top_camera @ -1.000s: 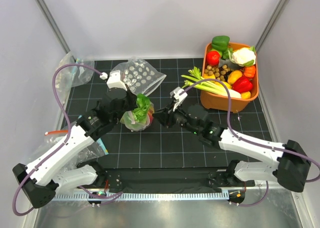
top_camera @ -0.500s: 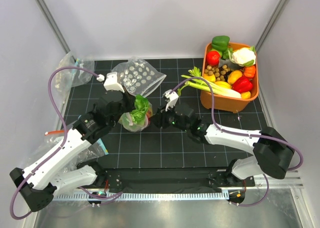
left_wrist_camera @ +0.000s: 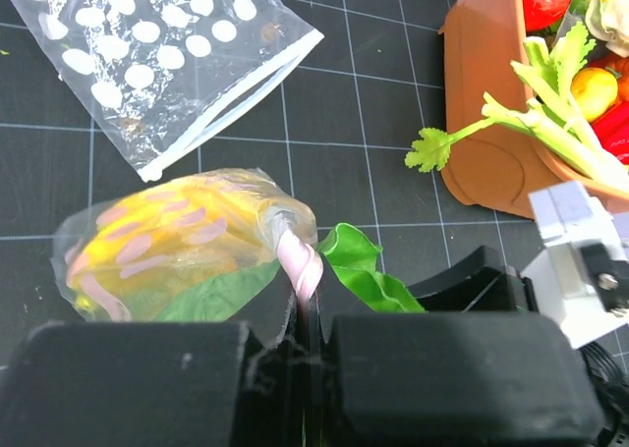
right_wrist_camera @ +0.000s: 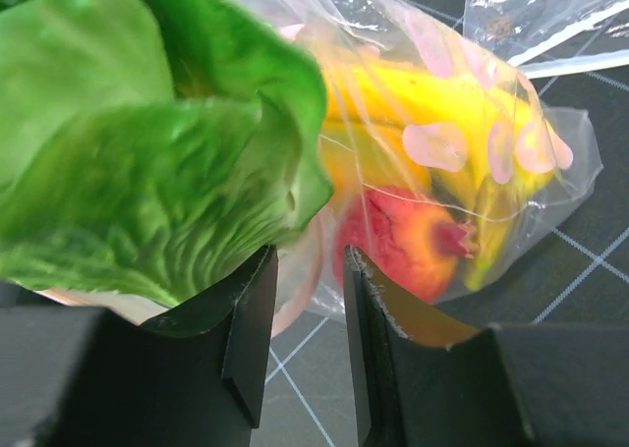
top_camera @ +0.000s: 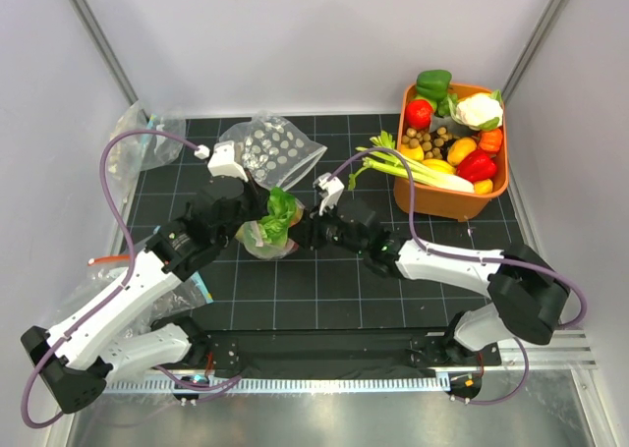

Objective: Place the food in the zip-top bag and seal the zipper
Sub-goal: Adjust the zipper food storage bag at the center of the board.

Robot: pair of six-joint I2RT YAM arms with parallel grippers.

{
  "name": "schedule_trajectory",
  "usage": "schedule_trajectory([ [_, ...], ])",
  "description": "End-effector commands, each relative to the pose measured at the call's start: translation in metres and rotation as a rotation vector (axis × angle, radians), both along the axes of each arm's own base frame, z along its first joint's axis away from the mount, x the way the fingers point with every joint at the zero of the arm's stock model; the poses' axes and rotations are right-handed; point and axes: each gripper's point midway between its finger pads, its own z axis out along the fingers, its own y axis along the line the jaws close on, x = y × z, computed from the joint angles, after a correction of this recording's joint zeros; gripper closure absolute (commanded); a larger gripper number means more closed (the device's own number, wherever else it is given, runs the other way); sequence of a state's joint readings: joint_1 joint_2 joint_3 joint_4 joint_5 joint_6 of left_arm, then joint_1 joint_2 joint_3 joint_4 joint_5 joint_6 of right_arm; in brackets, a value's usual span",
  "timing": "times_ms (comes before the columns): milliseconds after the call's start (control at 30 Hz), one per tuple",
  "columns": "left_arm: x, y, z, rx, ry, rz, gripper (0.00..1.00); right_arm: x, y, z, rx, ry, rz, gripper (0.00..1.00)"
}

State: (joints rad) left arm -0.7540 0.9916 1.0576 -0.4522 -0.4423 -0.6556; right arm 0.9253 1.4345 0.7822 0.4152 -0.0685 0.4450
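My right gripper (top_camera: 307, 233) has moved closer, fingers apart; my left gripper (left_wrist_camera: 307, 344) pinches the pale pink zipper strip (left_wrist_camera: 300, 260) of the clear dotted bag (left_wrist_camera: 177, 246).

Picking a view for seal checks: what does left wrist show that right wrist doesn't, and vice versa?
Left wrist only: the left gripper pinched shut on the pink zipper, a second dotted bag lying flat on the mat, the orange bin with celery hanging over its rim.

Right wrist only: the small red fruit inside the bag, and the right gripper with a narrow gap between its fingers, at the bag's mouth edge.

Both: the zip-top bag, the yellow banana inside it, and the lettuce sticking out of the mouth.
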Motion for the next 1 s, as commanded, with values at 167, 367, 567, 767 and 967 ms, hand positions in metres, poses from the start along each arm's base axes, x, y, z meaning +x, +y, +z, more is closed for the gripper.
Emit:
schedule_trajectory([
  [167, 0.008, -0.001, 0.033, -0.084, -0.100, 0.024, 0.99, 0.005, 0.013, 0.018, 0.020, 0.018, 0.018, 0.96],
  [367, 0.015, 0.004, 0.027, -0.041, -0.096, 0.064, 0.99, 0.019, -0.051, 0.061, -0.042, -0.058, -0.246, 0.99],
  [567, 0.018, 0.011, 0.025, -0.009, -0.093, 0.100, 0.99, 0.020, -0.099, 0.088, -0.080, -0.115, -0.395, 0.99],
  [767, 0.020, 0.012, 0.025, 0.009, -0.094, 0.107, 1.00, 0.026, -0.118, 0.100, -0.172, -0.135, -0.472, 0.99],
  [967, 0.017, 0.026, 0.031, 0.053, -0.108, 0.154, 1.00, 0.016, -0.156, 0.143, -0.138, -0.207, -0.549, 0.99],
])
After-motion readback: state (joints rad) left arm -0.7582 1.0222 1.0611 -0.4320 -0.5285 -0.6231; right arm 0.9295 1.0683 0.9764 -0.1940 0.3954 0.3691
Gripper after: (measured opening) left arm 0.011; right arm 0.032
